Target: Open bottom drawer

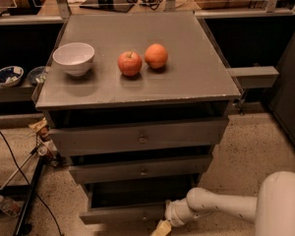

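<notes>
Saw a white bowl [73, 58] near the tabletop's [187, 82] left edge, then a red apple [130, 63] and an orange [156, 56] side by side near the middle. Found the bottom drawer [118, 214] lowest on the cabinet, standing out past the middle drawer [137, 170]. Spotted the gripper [160, 228] by its front's right end; could not tell how wide.

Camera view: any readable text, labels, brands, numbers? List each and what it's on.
No text can be read anywhere in this view.
bottom drawer and cabinet top: plain grey, no markings.
white bowl, apple, orange: no labels visible.
packets left of the cabinet: any print is too blurred to read.
gripper, low at the bottom drawer's front: no legible marking.
</notes>
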